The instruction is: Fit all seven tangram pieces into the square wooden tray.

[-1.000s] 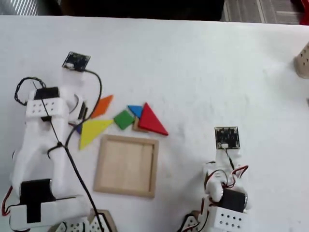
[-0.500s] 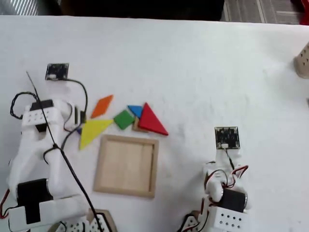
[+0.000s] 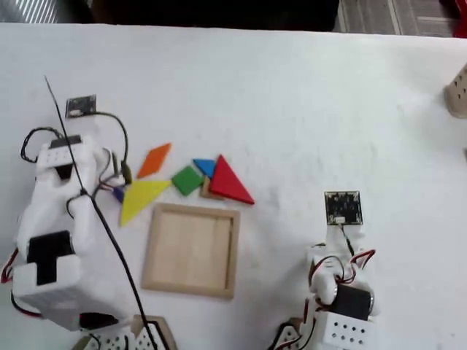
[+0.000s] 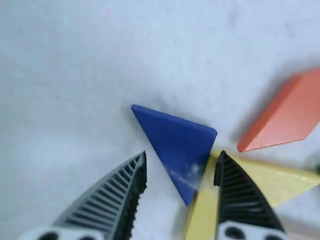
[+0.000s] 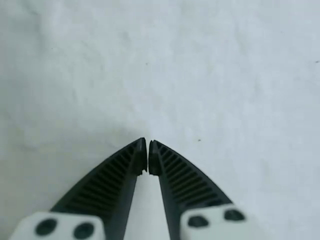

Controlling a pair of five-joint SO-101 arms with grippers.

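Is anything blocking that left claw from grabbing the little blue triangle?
Nothing visible does. The left gripper has its fingers open on either side of the blue triangle. The yellow triangle lies close beside it, by one finger.

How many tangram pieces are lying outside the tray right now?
7. Orange parallelogram, yellow triangle, green square, light blue triangle, red triangle, a brown piece partly hidden by the red one, and a dark blue triangle between the fingers of the left gripper.

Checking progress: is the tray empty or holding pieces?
Empty. The tray shows bare wood inside its rim; the red triangle and yellow triangle lie outside it on the table.
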